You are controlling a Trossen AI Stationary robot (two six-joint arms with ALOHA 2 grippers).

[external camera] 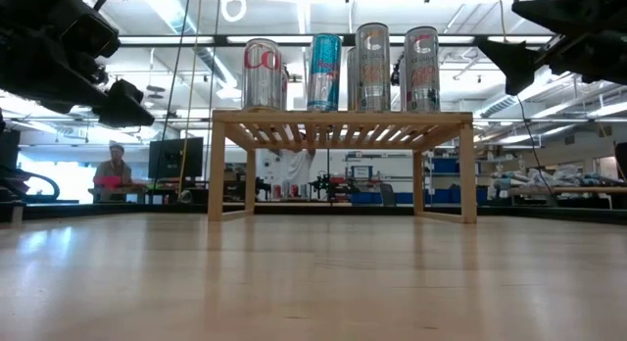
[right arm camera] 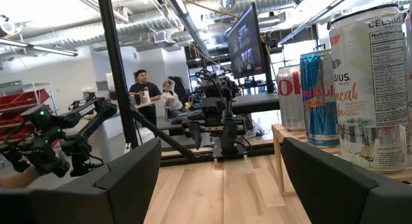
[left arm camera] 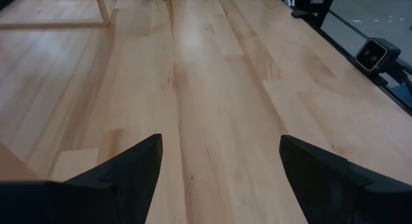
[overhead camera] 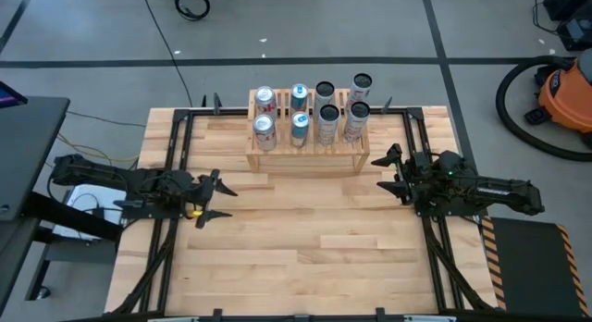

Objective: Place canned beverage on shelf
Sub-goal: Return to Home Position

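8 cans [overhead camera: 311, 114] seen on shelf [overhead camera: 301, 159] at tabletop's [overhead camera: 305, 243] far middle edge; only 4 shown in low view. Left gripper [overhead camera: 228, 201], right gripper [overhead camera: 377, 172] released, nothing held, near side edges; bare wood between.

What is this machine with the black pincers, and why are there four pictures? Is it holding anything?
It is a robot with two dark arms at a wooden table. One picture looks down from above, one looks level across the tabletop, and two come from small cameras on the arms' wrists. Each arm ends in a pincer. The left pincer and the right pincer are both open and hold nothing. On the table stands a wooden shelf with eight drink cans on top, in two rows of four.
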